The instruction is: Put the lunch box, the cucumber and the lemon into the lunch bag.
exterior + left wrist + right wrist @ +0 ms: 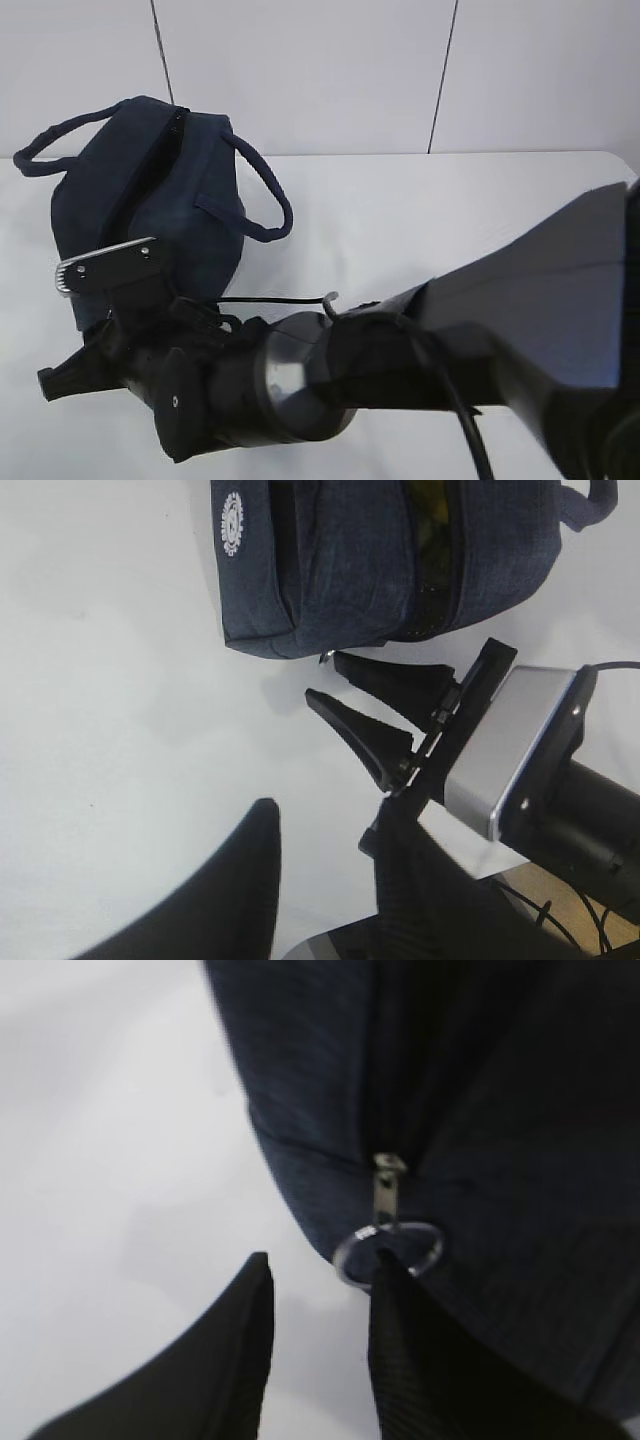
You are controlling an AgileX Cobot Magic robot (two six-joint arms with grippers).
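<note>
The lunch bag (150,210) is matt navy woven cloth with a faint heathered grain, its loop handles (262,190) of the same soft fabric. At 6 o'clock on the bag in the right wrist view hangs a shiny silver metal ring pull (388,1248) on a small metal tab. The right end effector (318,1335) has matt black fingers with a finely ribbed texture. A brushed silver metal-looking block (510,745) sits on its wrist. The counter (450,210) is smooth, matt white.

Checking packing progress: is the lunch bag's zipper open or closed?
Open: the lunch bag shows a gaping zipper slot with something yellowish-green inside.
</note>
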